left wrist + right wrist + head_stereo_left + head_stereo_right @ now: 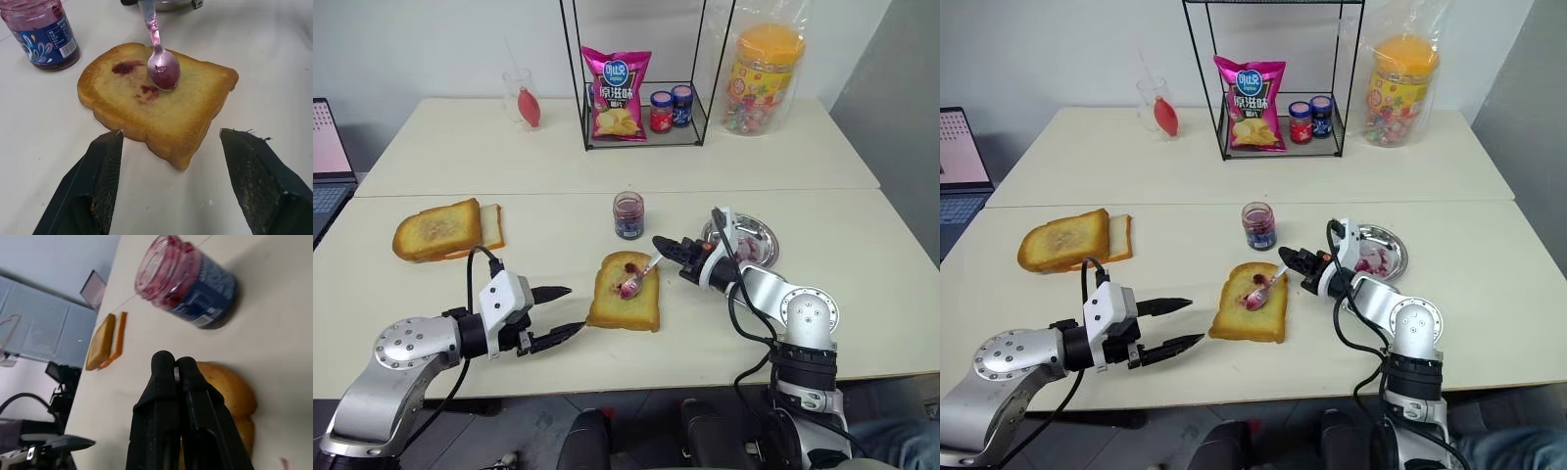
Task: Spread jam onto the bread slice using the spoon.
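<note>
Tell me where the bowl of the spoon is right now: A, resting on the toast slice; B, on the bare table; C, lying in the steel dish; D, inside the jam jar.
A: the spoon, held by the right claw, has its jam-smeared bowl down on the face of the bread slice, apart from the jam jar.

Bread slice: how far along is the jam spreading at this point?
Done: the jam jar stands open, and the bread slice carries a few small jam smears. In hand: the right gripper, shut on the spoon, has its jam-coated bowl on the bread. Left: most of the face is bare. The left gripper is open beside it.
</note>
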